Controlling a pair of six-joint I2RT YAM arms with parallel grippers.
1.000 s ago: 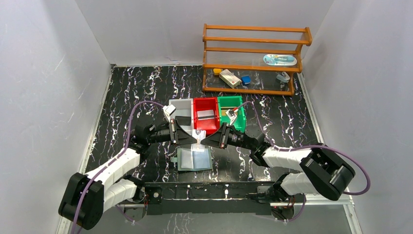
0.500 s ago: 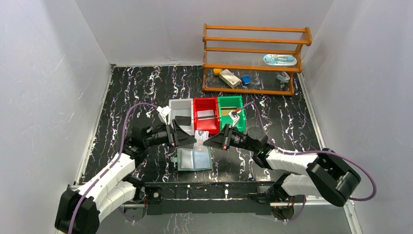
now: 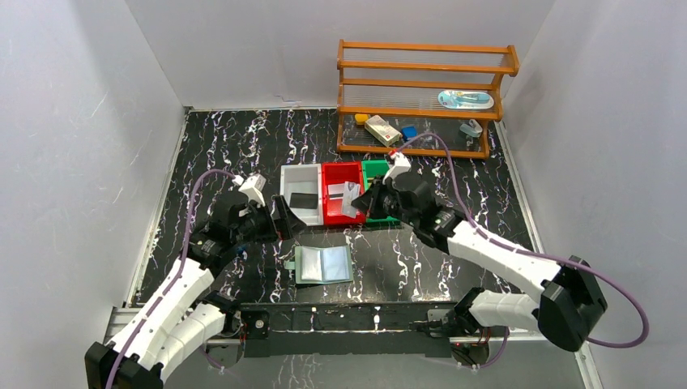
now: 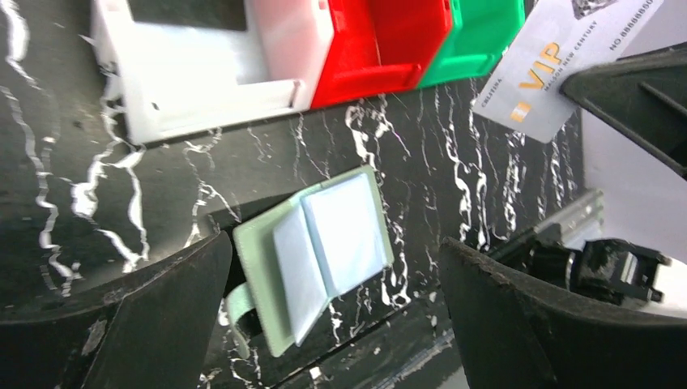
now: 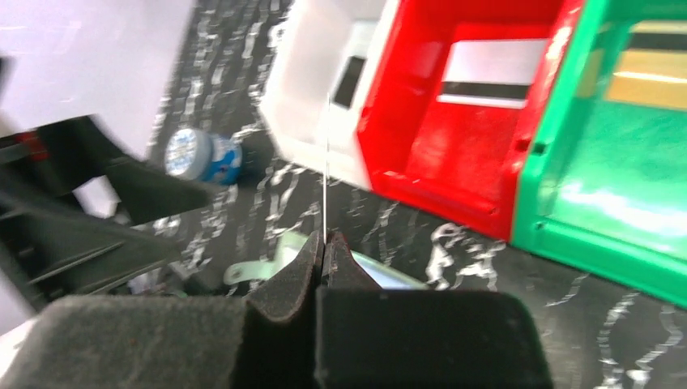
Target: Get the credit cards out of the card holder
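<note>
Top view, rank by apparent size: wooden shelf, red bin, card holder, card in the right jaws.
Wooden shelf; then red bin and card holder, too alike to rank; the held card smallest.

white bin [image 3: 300, 180], red bin [image 3: 335, 211], green bin [image 3: 374, 170] stand abreast.

A black, white-veined counter [image 3: 211, 154] is seen. A white bin [image 3: 304, 180], red bin [image 3: 334, 207] and green bin [image 3: 374, 170] are set on it side by side. The card holder [image 3: 323, 264] is laid open nearer the arm bases. A wooden rack [image 3: 405, 149] is stood far right, and a round tin [image 5: 198, 154] near the white bin.
</note>
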